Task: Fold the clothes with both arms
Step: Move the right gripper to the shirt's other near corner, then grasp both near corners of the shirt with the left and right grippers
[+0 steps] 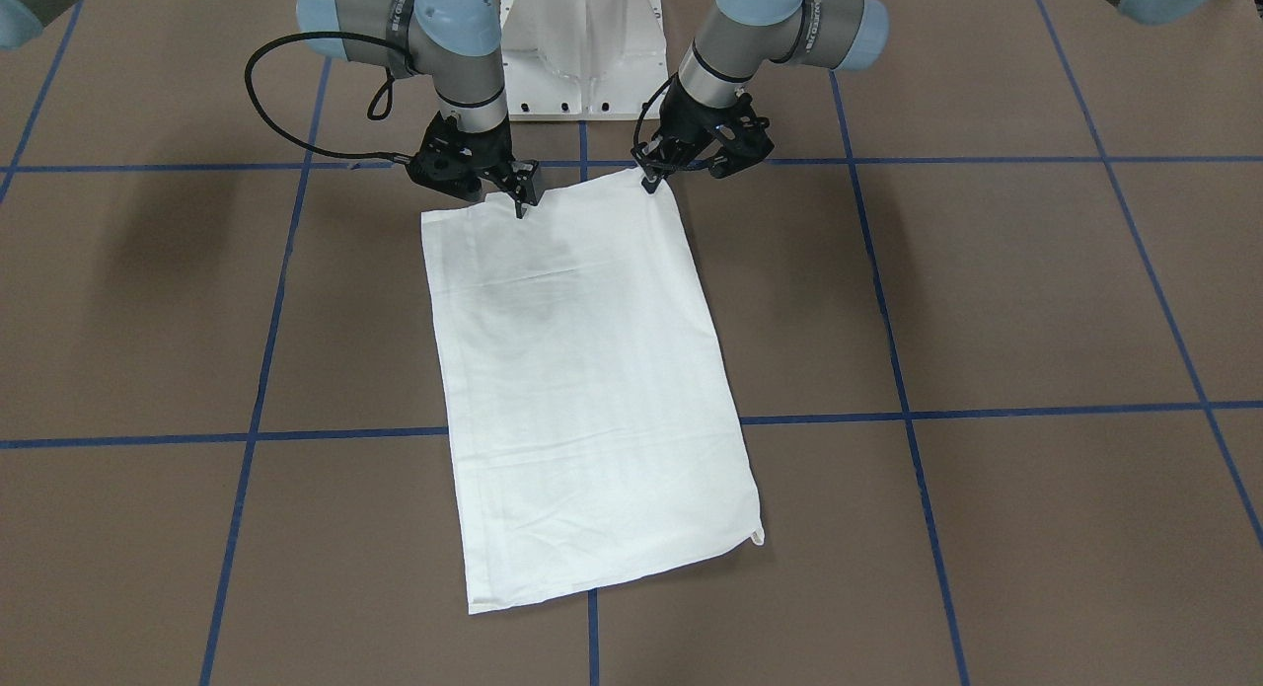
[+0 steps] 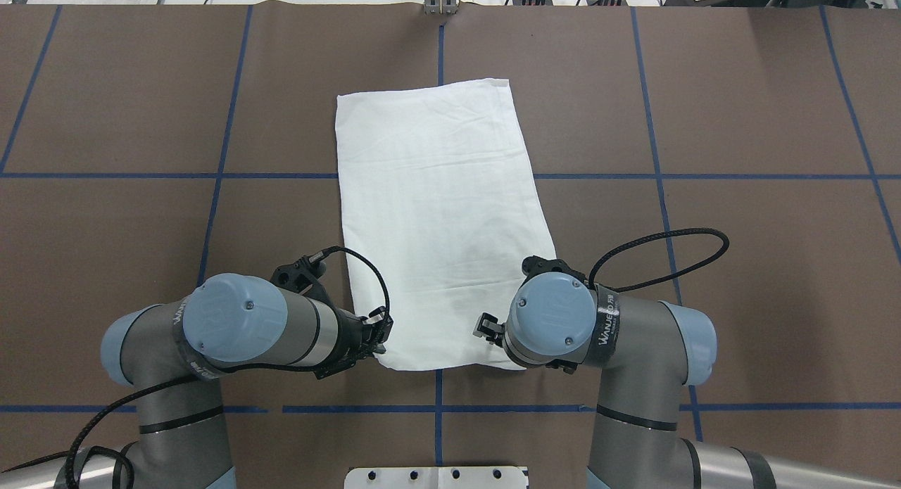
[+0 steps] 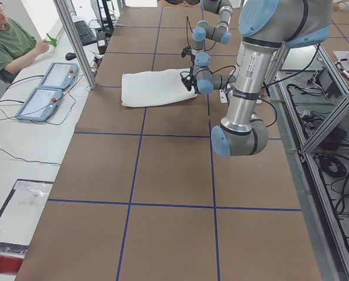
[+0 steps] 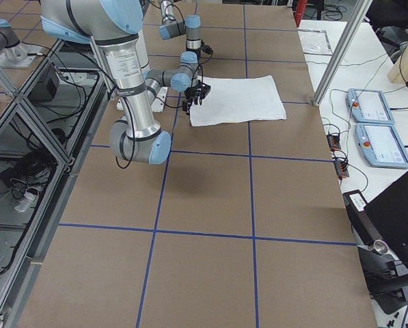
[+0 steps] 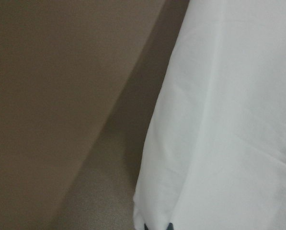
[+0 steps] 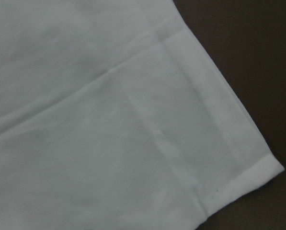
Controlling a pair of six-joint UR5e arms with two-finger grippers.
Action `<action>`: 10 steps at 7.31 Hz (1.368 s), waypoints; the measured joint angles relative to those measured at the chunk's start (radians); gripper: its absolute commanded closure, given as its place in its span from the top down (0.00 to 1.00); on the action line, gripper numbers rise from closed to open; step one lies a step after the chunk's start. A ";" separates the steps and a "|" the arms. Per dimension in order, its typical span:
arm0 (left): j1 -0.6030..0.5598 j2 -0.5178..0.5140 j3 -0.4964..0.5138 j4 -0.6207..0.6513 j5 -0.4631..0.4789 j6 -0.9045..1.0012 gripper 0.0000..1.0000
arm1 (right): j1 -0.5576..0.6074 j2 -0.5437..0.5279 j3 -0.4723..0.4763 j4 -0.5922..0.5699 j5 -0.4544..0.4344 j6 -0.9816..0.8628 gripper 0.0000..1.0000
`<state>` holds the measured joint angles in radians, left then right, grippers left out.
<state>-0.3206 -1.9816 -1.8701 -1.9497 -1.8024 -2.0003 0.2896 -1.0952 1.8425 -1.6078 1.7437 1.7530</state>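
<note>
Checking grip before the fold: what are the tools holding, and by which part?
The white cloth, by its robot-side edge: the left tool pinches the corner; the right tool is open near the other corner and holds nothing.

One white cloth (image 2: 440,221) lies mid-table. Two arms stand over it: the left arm (image 2: 232,327) at seven o'clock, the right arm (image 2: 563,320) at five. At twelve o'clock there are two pendants, a near pendant (image 3: 38,103) and a far pendant (image 3: 58,74). One person (image 3: 10,44) sits there.
</note>
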 measured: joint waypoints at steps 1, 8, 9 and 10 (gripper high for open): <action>0.000 -0.001 -0.001 0.000 0.000 0.000 0.00 | -0.010 -0.002 -0.002 0.000 -0.006 0.000 1.00; 0.000 -0.001 -0.001 0.000 0.001 0.000 0.00 | -0.020 0.002 -0.026 0.002 -0.010 -0.001 0.46; 0.000 0.000 -0.001 0.000 0.002 0.000 0.00 | -0.020 0.003 -0.026 0.003 -0.010 -0.001 0.40; 0.000 0.000 0.001 0.000 0.003 0.000 0.00 | -0.019 0.003 -0.025 0.002 -0.010 -0.001 0.28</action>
<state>-0.3206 -1.9821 -1.8692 -1.9497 -1.7995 -2.0003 0.2703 -1.0918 1.8175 -1.6060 1.7334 1.7518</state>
